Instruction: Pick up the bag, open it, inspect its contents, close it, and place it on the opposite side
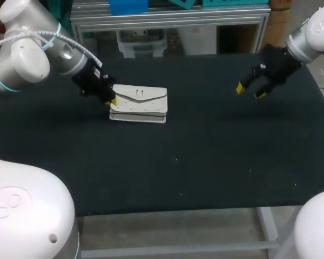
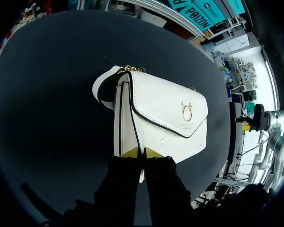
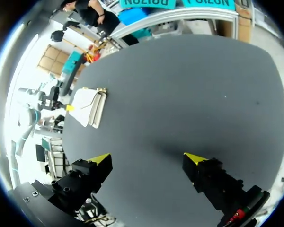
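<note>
A white handbag (image 1: pixel 139 103) with a gold clasp lies flat on the black table (image 1: pixel 205 156), left of the middle, flap closed. My left gripper (image 1: pixel 110 100) is at the bag's left end. In the left wrist view the bag (image 2: pixel 161 113) lies just ahead of this gripper (image 2: pixel 141 152). Its yellow tips stand close together, with a thin white edge of the bag pinched between them. A gold chain (image 2: pixel 130 68) shows at the bag's far end. My right gripper (image 1: pixel 250 90) hangs open above the table's far right, nothing between its fingers (image 3: pixel 149 158). From there the bag (image 3: pixel 91 107) lies far off.
The black table top stretches bare around the bag to the front edge and right side. An aluminium frame (image 1: pixel 167 19) stands just behind the table's back edge.
</note>
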Controlling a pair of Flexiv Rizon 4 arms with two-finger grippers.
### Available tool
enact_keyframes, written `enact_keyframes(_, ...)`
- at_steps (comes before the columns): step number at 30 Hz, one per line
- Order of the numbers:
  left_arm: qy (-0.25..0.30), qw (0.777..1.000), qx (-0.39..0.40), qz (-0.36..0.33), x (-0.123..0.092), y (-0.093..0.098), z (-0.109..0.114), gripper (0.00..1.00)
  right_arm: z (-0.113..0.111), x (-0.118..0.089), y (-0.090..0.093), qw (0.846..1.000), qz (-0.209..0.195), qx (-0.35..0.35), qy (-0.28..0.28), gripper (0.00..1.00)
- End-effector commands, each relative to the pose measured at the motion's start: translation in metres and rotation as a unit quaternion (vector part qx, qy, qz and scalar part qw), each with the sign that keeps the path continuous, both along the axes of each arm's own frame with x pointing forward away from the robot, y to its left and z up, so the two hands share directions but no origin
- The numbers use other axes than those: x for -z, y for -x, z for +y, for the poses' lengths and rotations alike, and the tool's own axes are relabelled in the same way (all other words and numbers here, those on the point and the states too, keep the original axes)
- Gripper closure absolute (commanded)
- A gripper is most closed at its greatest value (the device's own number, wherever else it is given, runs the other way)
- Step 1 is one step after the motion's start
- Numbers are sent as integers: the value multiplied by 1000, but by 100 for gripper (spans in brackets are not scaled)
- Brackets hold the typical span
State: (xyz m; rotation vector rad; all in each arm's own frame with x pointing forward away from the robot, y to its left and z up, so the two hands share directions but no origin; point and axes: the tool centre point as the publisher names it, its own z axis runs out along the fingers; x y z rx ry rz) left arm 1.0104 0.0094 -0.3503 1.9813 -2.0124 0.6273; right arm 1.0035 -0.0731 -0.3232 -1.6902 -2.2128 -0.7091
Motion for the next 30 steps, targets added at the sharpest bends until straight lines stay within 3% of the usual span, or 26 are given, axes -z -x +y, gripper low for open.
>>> enact_keyframes(1, -6, 1000, -5, 1, 2, -13, 22, 100, -26, -3, -2, 1000, -11, 15, 7, 0)
enact_keyframes(9, -46, 998, -25, -21, 4, -43, 71, 100, -64, -5, -22, 999, -23, 32, 33, 0)
enact_keyframes(19, -85, 994, -47, -52, -5, -84, 139, 100, -93, -5, -37, 997, -31, 28, 66, 0)
enact_keyframes(30, -117, 990, -69, -37, 6, -116, 202, 100, -115, -16, -58, 994, -52, 45, 87, 0)
